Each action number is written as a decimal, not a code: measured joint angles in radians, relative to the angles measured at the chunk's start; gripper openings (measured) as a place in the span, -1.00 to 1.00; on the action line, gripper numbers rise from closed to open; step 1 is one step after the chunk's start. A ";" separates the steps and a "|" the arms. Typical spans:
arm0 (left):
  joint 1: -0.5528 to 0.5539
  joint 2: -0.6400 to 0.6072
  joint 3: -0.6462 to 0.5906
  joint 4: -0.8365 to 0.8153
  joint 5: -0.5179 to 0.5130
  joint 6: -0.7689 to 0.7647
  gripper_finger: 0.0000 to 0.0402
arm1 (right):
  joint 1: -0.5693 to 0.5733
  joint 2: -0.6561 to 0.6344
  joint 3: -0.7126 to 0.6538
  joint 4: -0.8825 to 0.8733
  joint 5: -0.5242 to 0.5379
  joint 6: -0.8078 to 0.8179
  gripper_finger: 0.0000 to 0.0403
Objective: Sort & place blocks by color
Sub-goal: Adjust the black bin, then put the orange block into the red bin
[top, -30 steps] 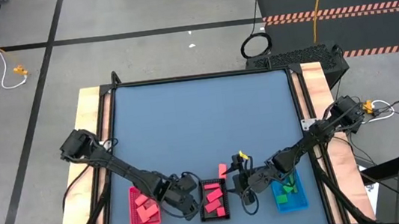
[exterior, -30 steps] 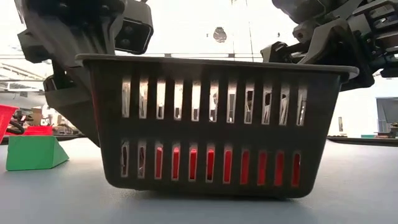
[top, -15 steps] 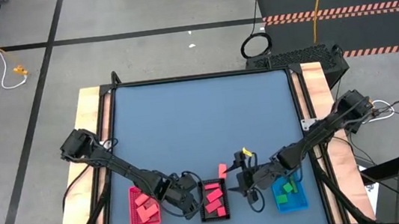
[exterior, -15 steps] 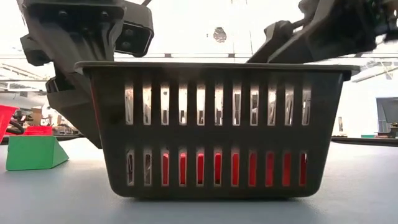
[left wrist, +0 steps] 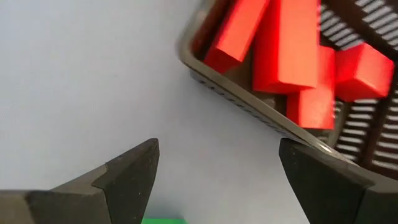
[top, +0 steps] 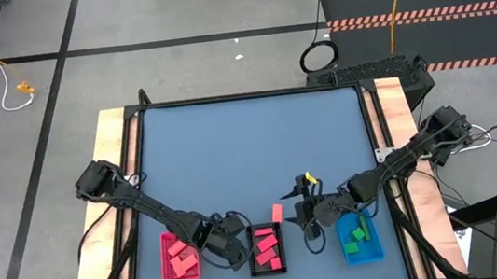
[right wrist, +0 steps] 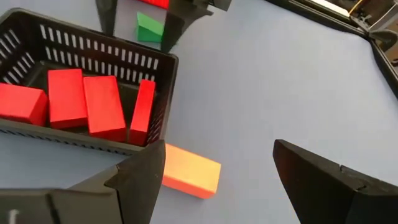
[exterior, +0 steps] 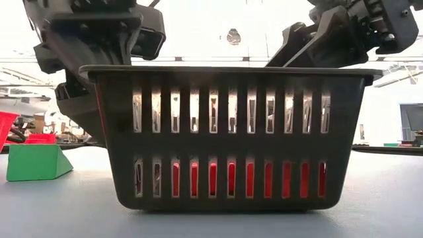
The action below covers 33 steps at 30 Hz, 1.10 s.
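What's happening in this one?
Two robot arms are sorting small blocks into three trays along the table's near edge. The black tray holds several red blocks. The right gripper, open and empty, hovers beside that tray over a salmon-pink block lying loose on the table. The left gripper, also open, sits between the red tray and the black one.

Three trays are recorded on the surface (top: 250, 149): one red tray (top: 183, 278), one black tray (top: 252, 252), one blue tray (top: 363, 258). Four bright red blocks (right wrist: 102, 106) are counted in the black tray. At least three salmon blocks (top: 181, 252) are noted in the red tray and at least two green blocks (top: 361, 234) in the blue tray; exact totals cannot be confirmed. One loose salmon block (right wrist: 191, 178) and one green wedge (right wrist: 148, 28) are counted outside the trays. Two tools are logged: left tool (left wrist: 217, 165), right tool (right wrist: 219, 163).
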 joint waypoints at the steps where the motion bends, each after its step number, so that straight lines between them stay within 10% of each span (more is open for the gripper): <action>1: 0.004 0.000 0.000 -0.006 -0.004 0.002 0.67 | -0.001 0.000 0.000 0.001 -0.001 0.000 0.44; 22: 0.056 0.000 0.000 -0.069 -0.006 0.038 0.67 | -0.041 0.000 0.000 -0.125 -0.009 -0.039 0.44; 33: 0.060 -0.075 0.001 -0.214 0.020 0.094 0.67 | -0.192 0.002 0.116 -0.310 -0.347 -0.211 0.44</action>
